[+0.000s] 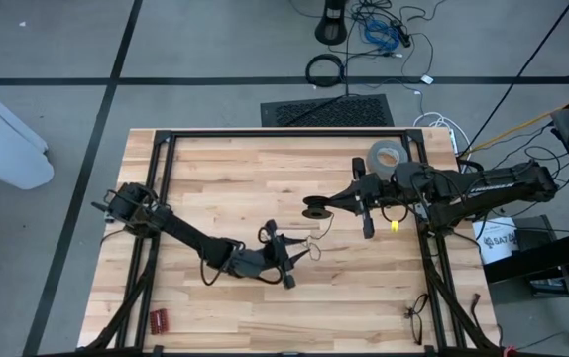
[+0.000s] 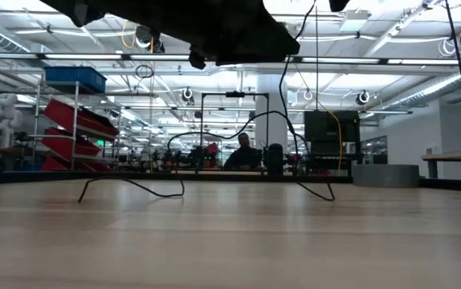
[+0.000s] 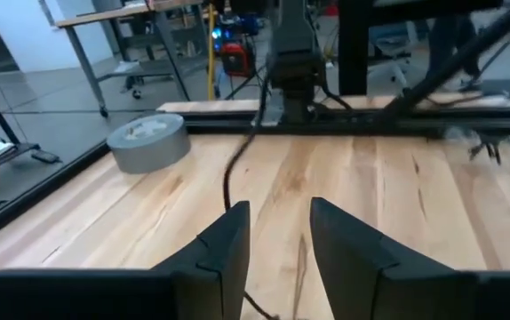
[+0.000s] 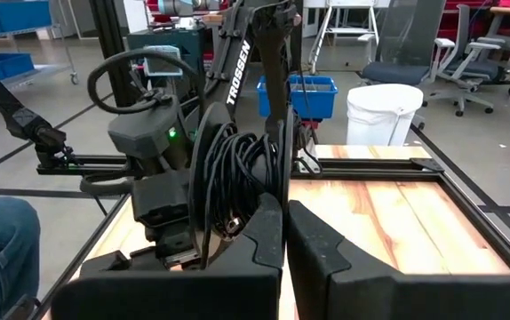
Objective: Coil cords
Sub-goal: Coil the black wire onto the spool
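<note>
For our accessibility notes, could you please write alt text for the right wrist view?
The right tool, its fingers shut, holds a coil of thin black cord upright above the wooden table. Just behind the coil is the left arm, marked TROSSEN, and beyond the table stand a white bin and office chairs.
</note>
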`<state>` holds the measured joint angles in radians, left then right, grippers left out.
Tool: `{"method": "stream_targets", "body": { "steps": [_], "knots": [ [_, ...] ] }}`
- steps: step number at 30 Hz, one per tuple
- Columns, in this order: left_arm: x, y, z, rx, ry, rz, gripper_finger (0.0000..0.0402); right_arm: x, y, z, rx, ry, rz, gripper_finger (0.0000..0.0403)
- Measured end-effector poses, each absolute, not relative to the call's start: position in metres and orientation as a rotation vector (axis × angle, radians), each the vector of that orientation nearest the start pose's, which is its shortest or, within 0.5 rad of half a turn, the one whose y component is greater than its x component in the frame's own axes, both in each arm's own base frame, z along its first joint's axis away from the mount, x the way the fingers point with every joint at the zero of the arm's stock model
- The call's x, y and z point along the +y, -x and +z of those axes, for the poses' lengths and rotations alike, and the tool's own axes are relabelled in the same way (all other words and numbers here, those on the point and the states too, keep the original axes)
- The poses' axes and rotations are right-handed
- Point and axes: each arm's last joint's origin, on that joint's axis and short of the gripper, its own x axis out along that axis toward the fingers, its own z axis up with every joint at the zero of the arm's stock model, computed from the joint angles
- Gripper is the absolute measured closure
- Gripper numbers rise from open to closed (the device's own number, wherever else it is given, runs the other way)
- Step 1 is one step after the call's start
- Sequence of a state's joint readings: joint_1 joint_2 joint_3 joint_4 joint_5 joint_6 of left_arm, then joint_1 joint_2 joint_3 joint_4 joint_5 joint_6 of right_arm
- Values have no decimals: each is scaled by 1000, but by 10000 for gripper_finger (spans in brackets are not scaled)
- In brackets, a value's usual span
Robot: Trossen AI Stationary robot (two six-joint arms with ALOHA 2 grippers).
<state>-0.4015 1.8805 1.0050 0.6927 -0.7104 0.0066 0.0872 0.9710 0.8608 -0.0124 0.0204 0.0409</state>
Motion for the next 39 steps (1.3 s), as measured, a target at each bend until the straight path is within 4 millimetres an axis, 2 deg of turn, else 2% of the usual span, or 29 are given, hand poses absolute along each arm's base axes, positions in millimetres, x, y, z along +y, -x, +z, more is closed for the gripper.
{"method": "stream_targets", "body": {
  "steps": [4,8,11,15,19,25,39],
  "knots": [
    [-130,-360,187,196,-146,269,274,18,-216,342,125,-41,64,403],
    [-110,-348,197,164,-17,146,274,20,-216,342,127,-41,70,403],
    [-104,-340,195,147,7,127,274,20,-216,342,129,-37,72,403],
    [-100,-343,196,99,33,85,274,20,-215,343,126,-36,72,403],
    [-96,-349,182,102,22,104,274,20,-215,343,126,-36,72,403],
    [-90,-355,173,77,1,175,274,20,-215,343,125,-37,72,403],
    [-89,-356,174,72,-5,125,274,20,-215,343,126,-36,71,403]
  ]
}}
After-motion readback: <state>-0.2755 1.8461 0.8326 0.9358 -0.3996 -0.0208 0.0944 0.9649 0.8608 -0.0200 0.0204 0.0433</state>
